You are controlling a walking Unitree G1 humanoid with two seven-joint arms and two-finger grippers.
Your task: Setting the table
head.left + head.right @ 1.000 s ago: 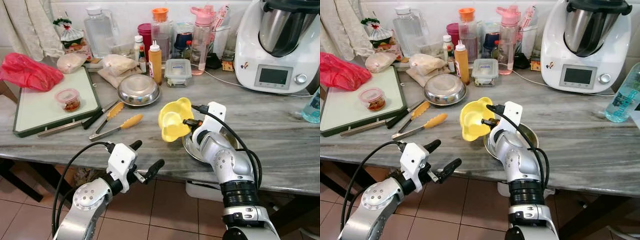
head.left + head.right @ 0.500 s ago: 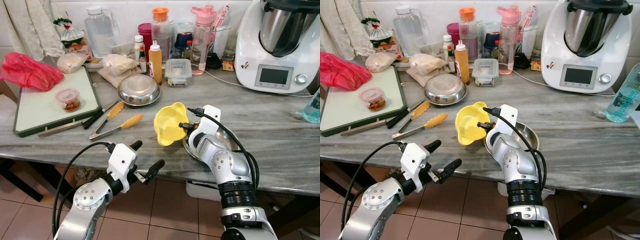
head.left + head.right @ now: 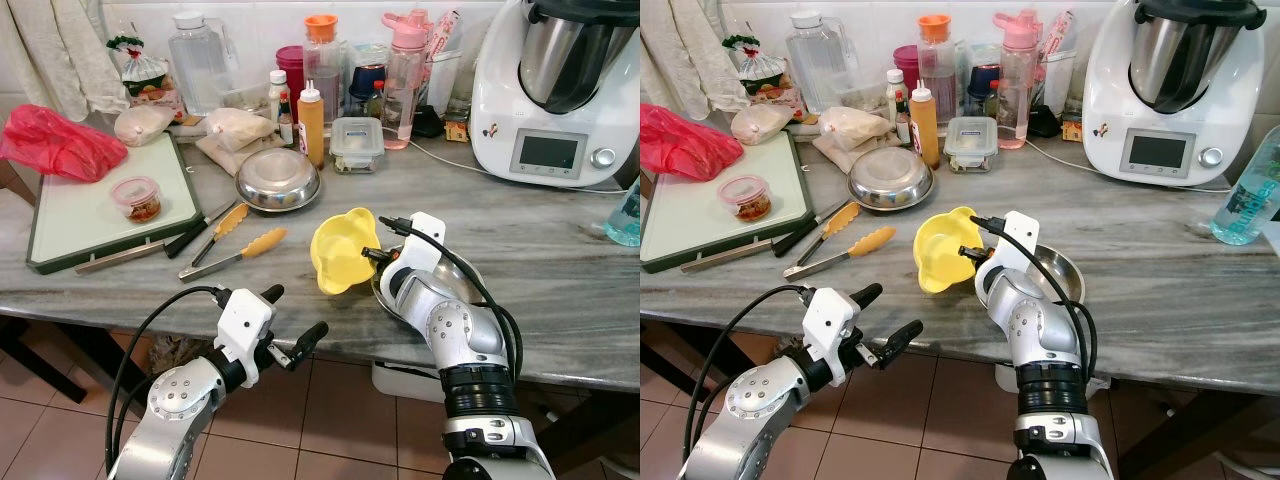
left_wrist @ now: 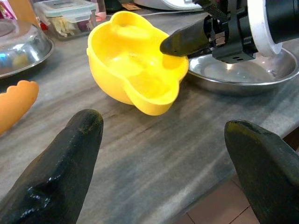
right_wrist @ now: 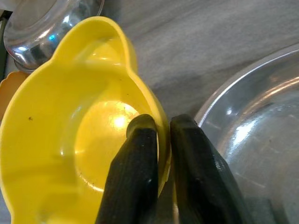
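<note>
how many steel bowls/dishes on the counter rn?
2. One upside-down steel bowl sits mid-counter by the orange sauce bottle. One steel dish lies at the near edge, under the right gripper holding the yellow bowl. Clutter behind may hide more.

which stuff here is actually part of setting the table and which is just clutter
In use:
- yellow plastic bowl, its rim pinched by the right end effector
- shallow steel dish beside the bowl

Lying about:
- orange-tipped tongs
- upturned steel bowl
- green-edged white cutting board
- white kitchen machine
- red plastic bag
</note>
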